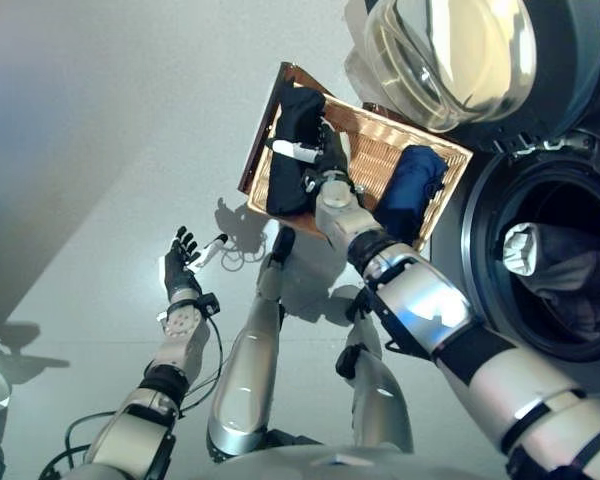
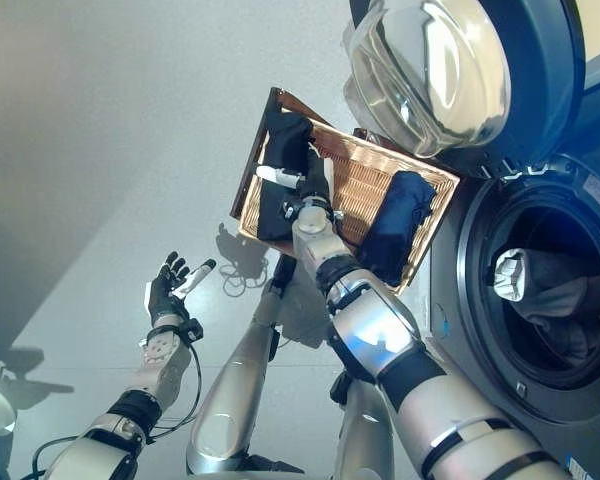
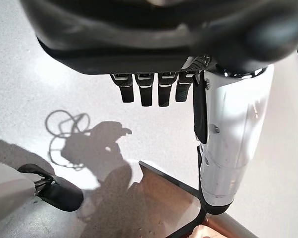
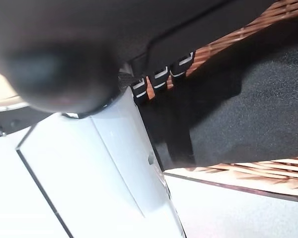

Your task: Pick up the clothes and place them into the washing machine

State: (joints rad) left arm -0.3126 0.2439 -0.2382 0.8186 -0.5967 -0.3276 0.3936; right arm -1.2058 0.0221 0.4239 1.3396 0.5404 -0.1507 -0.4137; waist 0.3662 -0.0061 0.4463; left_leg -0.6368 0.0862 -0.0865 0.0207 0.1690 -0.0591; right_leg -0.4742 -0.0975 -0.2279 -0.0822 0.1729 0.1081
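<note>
My two head eyes look steeply down from slightly offset positions and share the wicker basket [image 1: 380,150] and washing machine [image 2: 540,300], while my left wrist camera faces the floor [image 3: 64,74] and my right wrist camera sits very close over the basket.

Basket [image 1: 450,165] sits on a brown wooden stand close against the washing machine [image 1: 450,250] front, leaving hardly any gap between them. Drum opening [image 1: 560,260] unblocked at its mouth; grey clothes [image 1: 570,275] already fill part of it. Open door [image 1: 450,60] hangs above the basket's far corner. Left of the basket, bare floor. Inside it, black garment [image 1: 290,150] and navy bundle [image 1: 410,190] with bare wicker between.
</note>
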